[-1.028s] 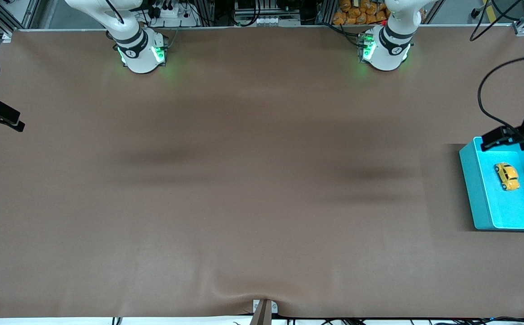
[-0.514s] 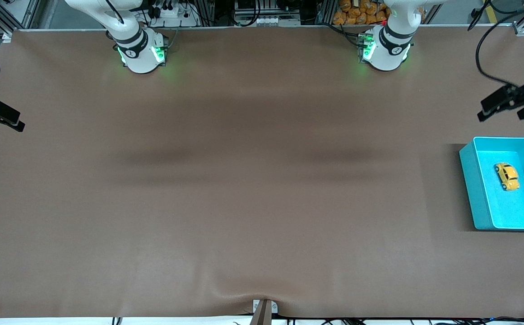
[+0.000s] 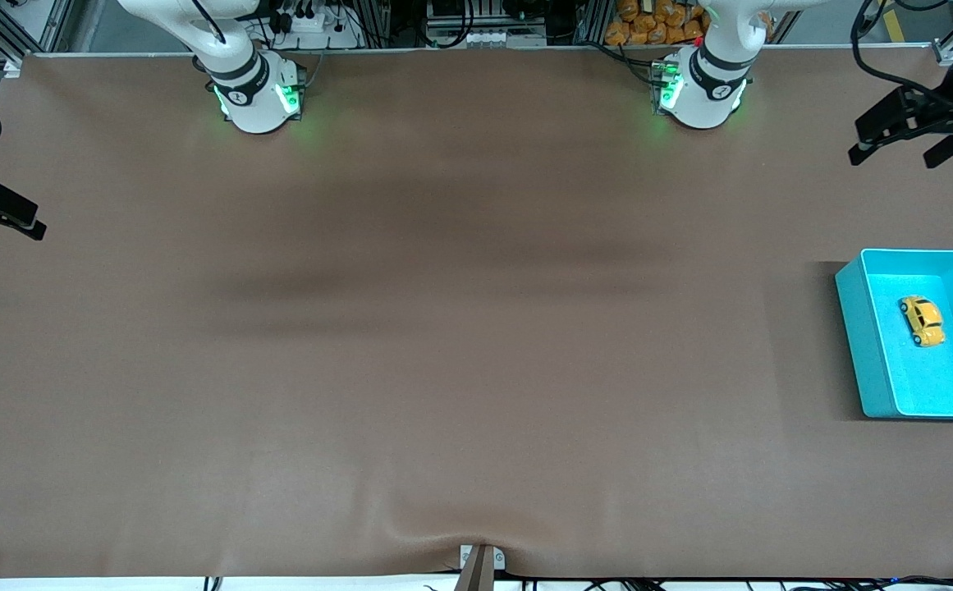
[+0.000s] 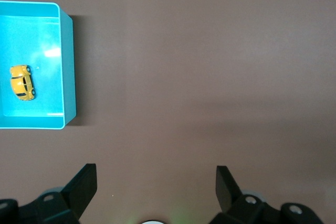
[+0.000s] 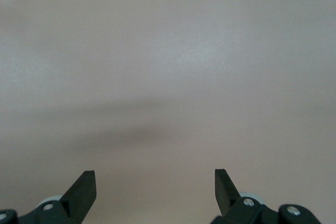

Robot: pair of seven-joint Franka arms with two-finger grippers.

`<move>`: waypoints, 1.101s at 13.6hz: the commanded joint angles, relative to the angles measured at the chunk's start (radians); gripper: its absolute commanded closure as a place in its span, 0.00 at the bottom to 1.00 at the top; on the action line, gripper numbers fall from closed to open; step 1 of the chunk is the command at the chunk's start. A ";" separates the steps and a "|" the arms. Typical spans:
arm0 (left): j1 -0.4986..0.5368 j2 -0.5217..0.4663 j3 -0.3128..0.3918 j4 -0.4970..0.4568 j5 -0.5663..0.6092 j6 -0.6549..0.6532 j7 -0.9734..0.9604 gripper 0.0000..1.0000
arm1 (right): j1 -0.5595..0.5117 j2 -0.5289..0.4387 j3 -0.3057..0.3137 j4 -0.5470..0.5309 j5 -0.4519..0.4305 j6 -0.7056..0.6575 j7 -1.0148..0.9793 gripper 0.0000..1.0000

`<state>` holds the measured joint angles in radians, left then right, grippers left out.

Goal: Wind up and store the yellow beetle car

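One yellow beetle car point(image 3: 923, 320) sits on its wheels inside the turquoise bin point(image 3: 863, 345), near the middle of the bin floor, touched by nothing. The bin stands on the brown bench point(image 3: 443, 328) at the left arm's end. Left gripper point(image 3: 899, 135) hangs in the air over bare bench beside the bin, well apart from it, fingers point(image 4: 84, 184) spread wide, empty. Right gripper point(image 3: 0, 215) waits at the right arm's end, well apart from the bin, fingers point(image 5: 84, 187) likewise spread, empty.
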<state>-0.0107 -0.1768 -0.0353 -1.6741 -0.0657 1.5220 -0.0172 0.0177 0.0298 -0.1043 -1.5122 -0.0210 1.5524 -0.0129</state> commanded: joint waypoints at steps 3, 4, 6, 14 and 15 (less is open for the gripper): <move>-0.014 0.114 0.018 0.188 0.061 -0.110 0.106 0.00 | -0.010 -0.007 0.008 -0.002 0.012 -0.006 0.008 0.00; -0.015 0.138 0.018 0.227 0.061 -0.132 0.099 0.00 | -0.010 -0.007 0.008 -0.002 0.012 -0.006 0.008 0.00; -0.014 0.140 0.017 0.234 0.056 -0.134 0.086 0.00 | -0.009 -0.007 0.008 -0.002 0.012 -0.006 0.010 0.00; -0.011 0.135 -0.011 0.217 0.060 -0.114 -0.044 0.00 | -0.009 -0.007 0.009 0.003 0.012 -0.005 0.008 0.00; -0.009 0.135 -0.012 0.211 0.058 -0.090 -0.049 0.00 | -0.010 -0.007 0.009 0.009 0.012 -0.005 0.008 0.00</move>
<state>-0.0139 -0.0513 -0.0389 -1.4742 -0.0262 1.4138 -0.0339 0.0181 0.0298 -0.1024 -1.5117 -0.0210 1.5529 -0.0129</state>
